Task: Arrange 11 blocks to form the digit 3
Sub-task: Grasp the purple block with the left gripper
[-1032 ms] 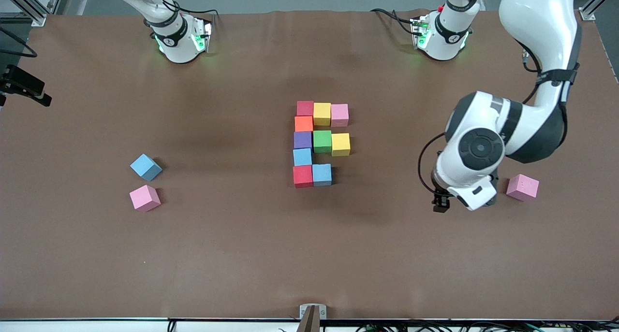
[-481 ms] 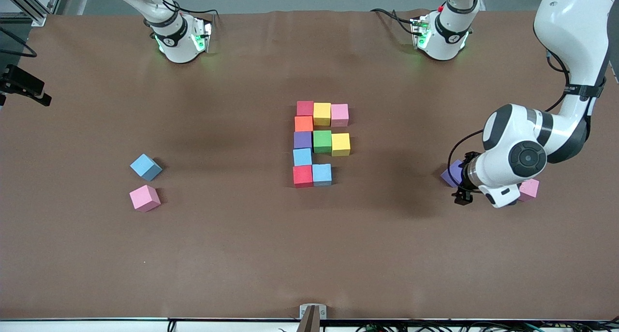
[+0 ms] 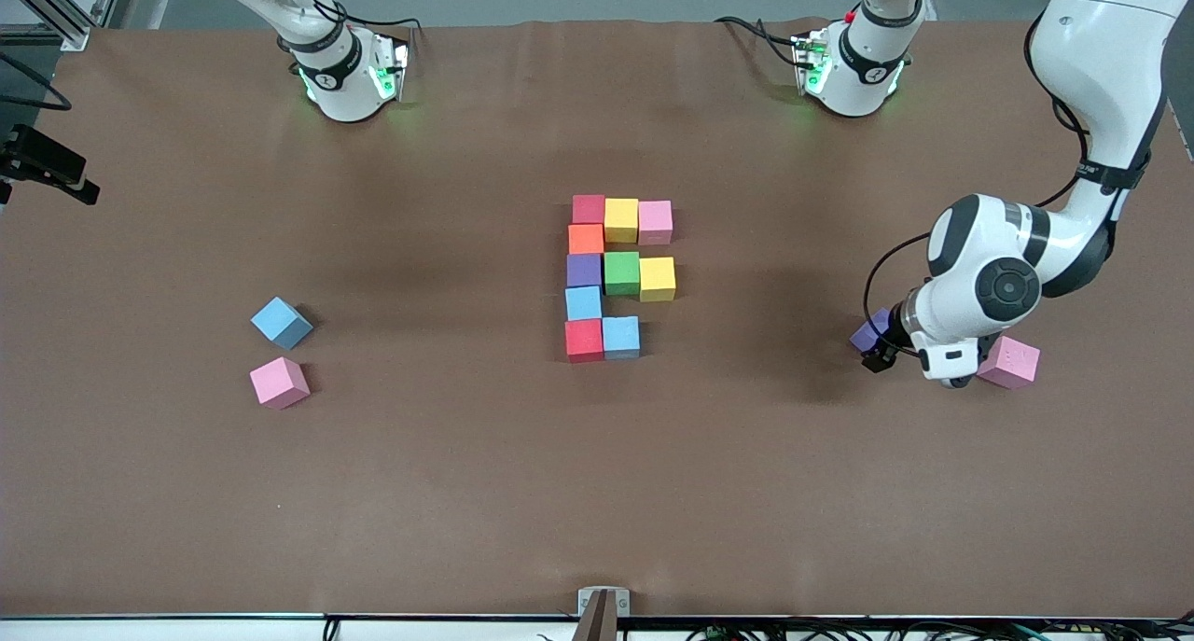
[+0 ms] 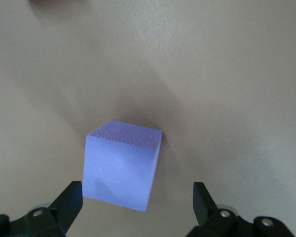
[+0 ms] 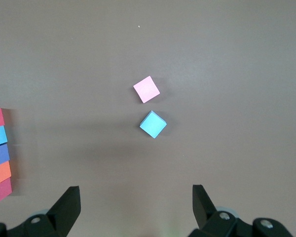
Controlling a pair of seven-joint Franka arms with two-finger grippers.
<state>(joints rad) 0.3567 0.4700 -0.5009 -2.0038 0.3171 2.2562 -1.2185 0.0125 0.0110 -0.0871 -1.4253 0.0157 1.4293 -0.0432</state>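
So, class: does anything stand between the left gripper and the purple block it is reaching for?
Nothing visible does. The left gripper is open, low over the purple block, which lies below and ahead of its fingers with only bare table around it.

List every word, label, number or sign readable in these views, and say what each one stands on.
None can be read.
Small dark mark on the collar of the right arm's base: too small to read.
Similar mark on the collar of the left arm's base: too small to read.
The cubes of the digit 3, the purple block and the table bear no print.
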